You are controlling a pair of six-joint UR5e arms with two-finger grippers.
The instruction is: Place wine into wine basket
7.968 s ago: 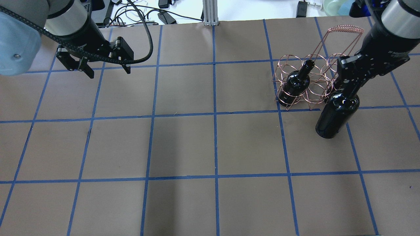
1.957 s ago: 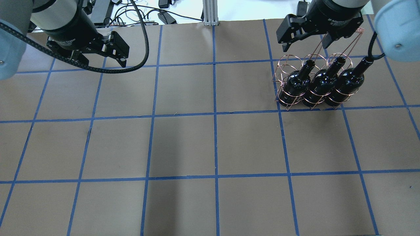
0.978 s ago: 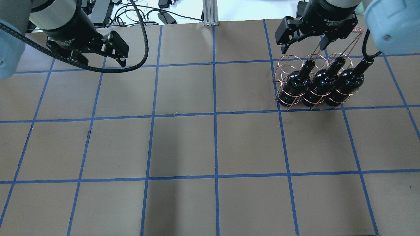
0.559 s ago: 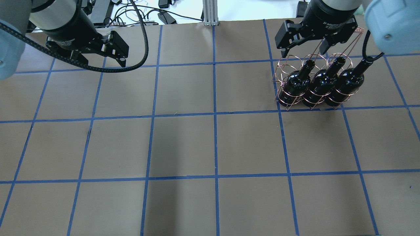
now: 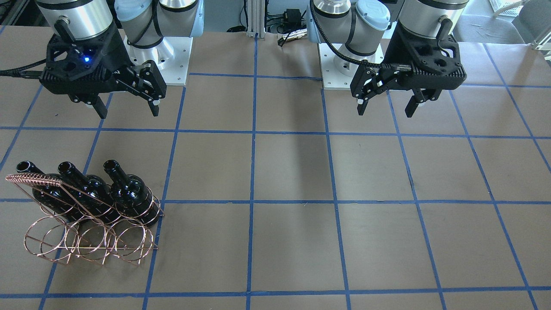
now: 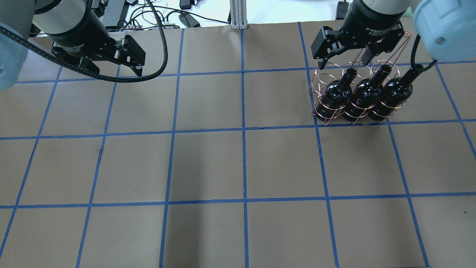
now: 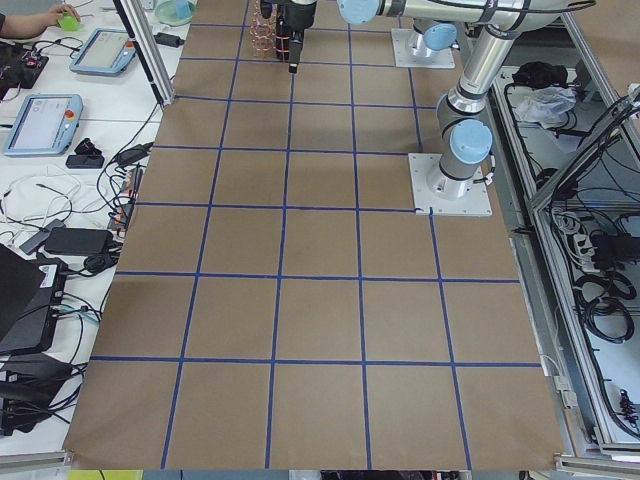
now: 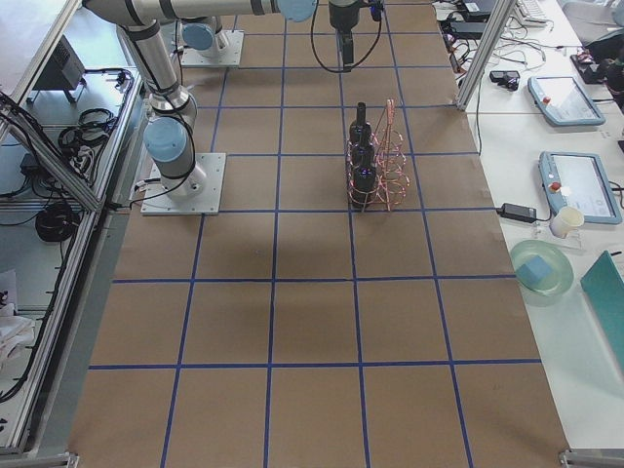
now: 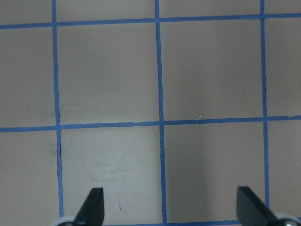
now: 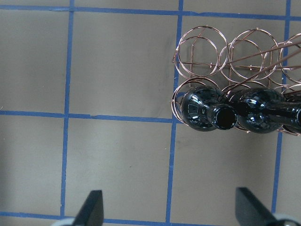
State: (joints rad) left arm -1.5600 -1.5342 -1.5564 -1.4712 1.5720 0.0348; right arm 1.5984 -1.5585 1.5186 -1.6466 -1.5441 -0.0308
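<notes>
All three glossy black glass wine bottles stand in the six-o'clock row of the copper-coloured wire basket, which sits at two o'clock on the brown gridded table seen from overhead, so the step in hand looks like a clean retreat. The right gripper, jaws spread and empty, hovers high over the necks and would best rise straight up, clear of the tall wire-wrapped handle; the left gripper hangs open at ten o'clock. Smooth round glass in thin, springy-looking wire could rock at a nudge.
</notes>
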